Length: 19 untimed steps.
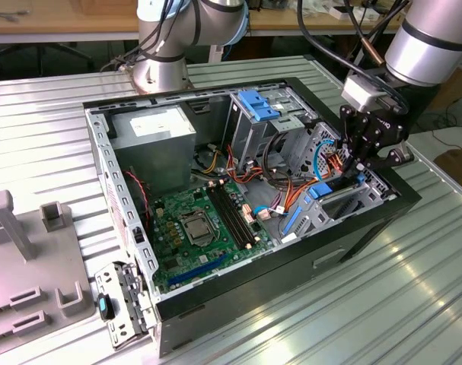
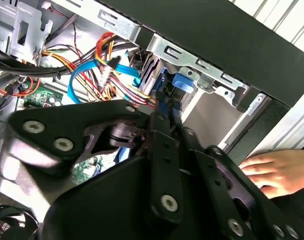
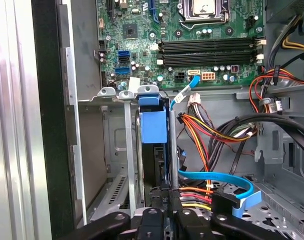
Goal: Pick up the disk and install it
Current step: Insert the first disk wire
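Beside case (image 2: 227, 40), second wrist view catches a hand (image 2: 272, 172).

The tool (image 1: 365, 161) hangs inside the computer case (image 1: 352, 236), over its drive cage. The disk (image 3: 154, 145) stands on edge in the cage slot directly ahead of the tool, with the motherboard (image 3: 192, 45) beyond it. A person's hand (image 2: 272, 172) rests on the bench just outside the case wall.

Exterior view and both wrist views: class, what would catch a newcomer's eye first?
The open computer case with its green motherboard dominates the ribbed metal table. At the exterior view's right, the black gripper reaches into the drive bay, closed on the blue-framed disk standing upright in its slot. A person's hand rests beside the case.
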{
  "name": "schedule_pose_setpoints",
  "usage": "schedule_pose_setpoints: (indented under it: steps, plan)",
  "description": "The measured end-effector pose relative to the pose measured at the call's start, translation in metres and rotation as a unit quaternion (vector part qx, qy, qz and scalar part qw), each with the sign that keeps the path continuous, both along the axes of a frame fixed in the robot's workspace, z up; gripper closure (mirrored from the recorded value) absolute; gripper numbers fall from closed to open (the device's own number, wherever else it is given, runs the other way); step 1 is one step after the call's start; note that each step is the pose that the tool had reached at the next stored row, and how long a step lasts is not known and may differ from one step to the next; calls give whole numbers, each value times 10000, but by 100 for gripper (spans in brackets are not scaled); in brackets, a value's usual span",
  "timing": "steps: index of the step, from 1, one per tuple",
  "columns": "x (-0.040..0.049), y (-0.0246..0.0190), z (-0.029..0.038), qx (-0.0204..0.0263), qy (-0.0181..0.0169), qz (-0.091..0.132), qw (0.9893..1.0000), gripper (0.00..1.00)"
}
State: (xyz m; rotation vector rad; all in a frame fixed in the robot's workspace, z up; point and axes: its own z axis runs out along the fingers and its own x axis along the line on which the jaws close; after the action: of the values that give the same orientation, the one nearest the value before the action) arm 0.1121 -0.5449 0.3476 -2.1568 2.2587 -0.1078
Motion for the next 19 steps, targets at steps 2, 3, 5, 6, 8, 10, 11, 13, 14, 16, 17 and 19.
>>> schedule_pose_setpoints:
  steps: [2,3,5,6,8,10,11,13,14,16,17,19]
  plan:
    - [0,0,0,0,0,0,10000,84]
    - [0,0,0,0,0,0,10000,84]
    - [0,0,0,0,0,0,10000,84]
    - [0,0,0,0,0,0,10000,84]
    - [0,0,-24,-1,0,0,10000,84]
    - [0,0,-28,-1,0,0,10000,84]
    - [0,0,-29,0,0,0,10000,84]
    - [0,0,-28,0,0,0,10000,84]
    - [0,0,-22,3,0,0,10000,84]
    - [0,0,-16,4,0,0,10000,84]
    - [0,0,-13,2,0,0,10000,84]
    - [0,0,-11,1,0,0,10000,84]
